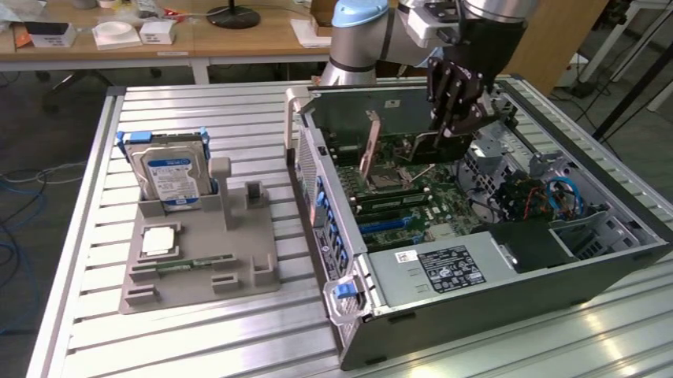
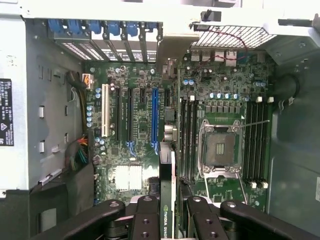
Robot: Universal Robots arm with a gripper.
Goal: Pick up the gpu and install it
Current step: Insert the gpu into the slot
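- Claw [image 1: 450, 126] [image 2: 168, 221] sits in the open top of the case [image 1: 421, 331], over the motherboard [image 1: 405, 201] [image 2: 135, 80].
- Claw is clamped on the gpu [image 1: 418, 150] [image 2: 168, 200]: the black fingers [image 2: 145, 220] press both faces, with the card upright and edge-on between them.
- The card's top edge label reads NVIDIA QUADRO, right at the claw.
- The gpu runs from the claw toward the case's rear slot panel. Its silver bracket [image 2: 172, 47] is at the far end from the claw, close to the blue-clipped rear slots.
- Directly under the claw, the card line falls between the blue slot [image 2: 154, 117] and the memory slots [image 2: 187, 135].
- Can't tell whether the card's lower edge touches a slot or hangs just above the board.
- The white slot [image 2: 105, 115] is farther out, past the blue one, away from the card.
- The CPU socket [image 2: 219, 147] [image 1: 384, 183] is on the card's other side, beyond the memory slots, open and bare.
- PSU [image 1: 447, 268] is inside the case, nearer the camera than the claw in the exterior view.
- Well away from the claw, on the exterior view's left, the hard drive [image 1: 173, 177] stands upright in a grey stand [image 1: 242, 260] on the table [image 1: 189, 346].
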